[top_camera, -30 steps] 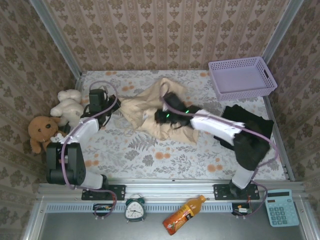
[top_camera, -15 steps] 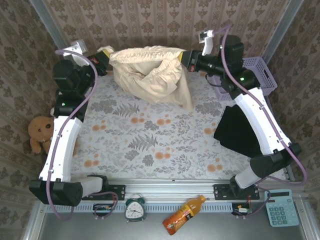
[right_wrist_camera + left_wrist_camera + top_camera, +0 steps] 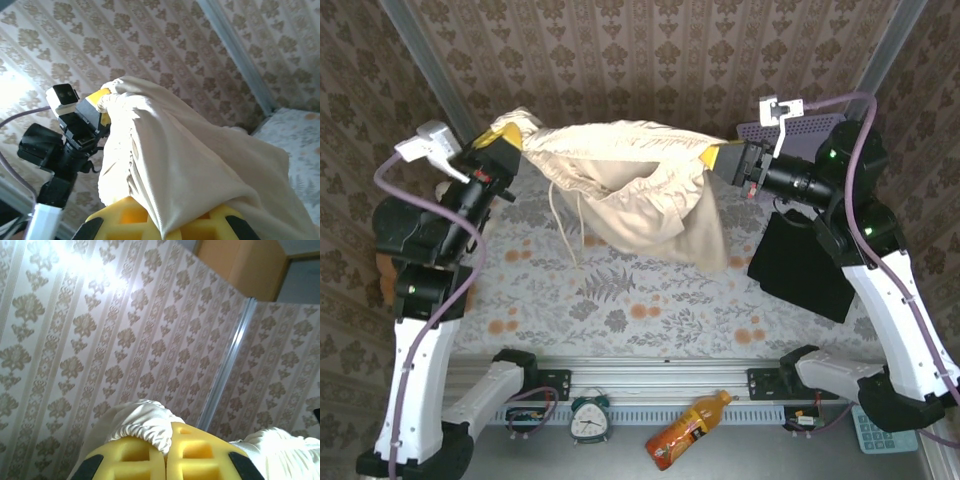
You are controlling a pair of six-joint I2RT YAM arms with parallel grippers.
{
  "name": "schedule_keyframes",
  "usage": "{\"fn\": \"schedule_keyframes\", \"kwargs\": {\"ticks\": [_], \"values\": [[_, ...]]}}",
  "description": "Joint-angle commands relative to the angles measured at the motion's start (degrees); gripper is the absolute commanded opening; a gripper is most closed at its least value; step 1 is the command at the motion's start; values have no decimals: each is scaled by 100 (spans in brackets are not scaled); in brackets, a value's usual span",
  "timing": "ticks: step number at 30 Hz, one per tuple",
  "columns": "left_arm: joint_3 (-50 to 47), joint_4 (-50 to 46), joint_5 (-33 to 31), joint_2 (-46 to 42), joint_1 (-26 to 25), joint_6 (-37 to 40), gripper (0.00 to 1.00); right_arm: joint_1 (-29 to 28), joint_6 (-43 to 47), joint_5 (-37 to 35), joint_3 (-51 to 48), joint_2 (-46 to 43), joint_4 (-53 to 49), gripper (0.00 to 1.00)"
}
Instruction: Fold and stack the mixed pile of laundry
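Spreading across the middle of the overhead view, the table with its leaf-and-flower printed cover (image 3: 620, 300) lies below everything you are holding. Above it you have the beige-cream soft cloth garment (image 3: 640, 185) lifted off the surface and stretched as a sagging band from the upper left to the upper right of the frame. Its gathered top edge is pulled nearly straight, and its body droops toward the centre with the lowest corner hanging right of centre.

At the right of the frame, the black short-sleeved cloth T-shirt (image 3: 805, 265) lies on the table, partly under your right arm and just right of that hanging corner. The lavender plastic mesh basket (image 3: 815, 125) peeks out behind the same arm at the upper right.

Your left gripper (image 3: 513, 140), at the upper left, is clenched on one end of the garment's gathered edge. The left wrist view shows its yellow foam pads (image 3: 125, 457) pressed together at the bottom of the frame, with a fold of cream cloth pinched between them.

Your right gripper (image 3: 717, 158), at the upper right, is clamped on the other end. In the right wrist view the cloth drapes over its yellow pads (image 3: 122, 220) and runs up and left to the left gripper.

A thin cream drawstring (image 3: 563, 215) dangles from the garment left of centre; you cannot tell whether its end touches the table.
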State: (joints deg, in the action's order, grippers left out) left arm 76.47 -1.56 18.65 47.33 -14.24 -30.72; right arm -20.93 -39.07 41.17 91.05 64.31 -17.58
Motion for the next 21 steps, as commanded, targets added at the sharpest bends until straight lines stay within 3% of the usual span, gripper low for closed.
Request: {"fn": "schedule_keyframes", "kwargs": {"ticks": [1,4,7,9,10,12,13,14,16,18,21], "values": [[94,-177,-1053,-50,61,258,0,57,-681,-285,-230,-217,454,0],[153,-368,-1277,351,62,266,0,84,-622,-761,-521,28,205,6],[245,-435,-1238,1174,47,253,0,177,-550,-1563,-991,502,-154,5],[316,-401,-1021,1920,12,95,0,374,-786,-1813,-1637,814,125,1],[358,-279,-819,2387,-28,56,0,532,-985,-1917,-2006,974,196,6],[601,-205,-632,3343,-192,115,1,830,-1230,-2071,-2826,1172,657,34],[869,-252,-493,3919,-281,226,29,998,-1284,-2296,-3275,1226,890,51],[1265,-595,-509,4494,-384,308,65,1159,-1242,-2599,-3647,1247,1054,59],[2117,-1348,-322,5422,-489,524,97,1346,-955,-3027,-4023,1211,1118,64],[2451,-1667,-354,5870,-536,553,100,1340,-544,-3276,-4116,1100,1007,64],[2122,-1408,-451,5909,-503,470,100,1130,-5,-3350,-3948,1051,770,64]]}}
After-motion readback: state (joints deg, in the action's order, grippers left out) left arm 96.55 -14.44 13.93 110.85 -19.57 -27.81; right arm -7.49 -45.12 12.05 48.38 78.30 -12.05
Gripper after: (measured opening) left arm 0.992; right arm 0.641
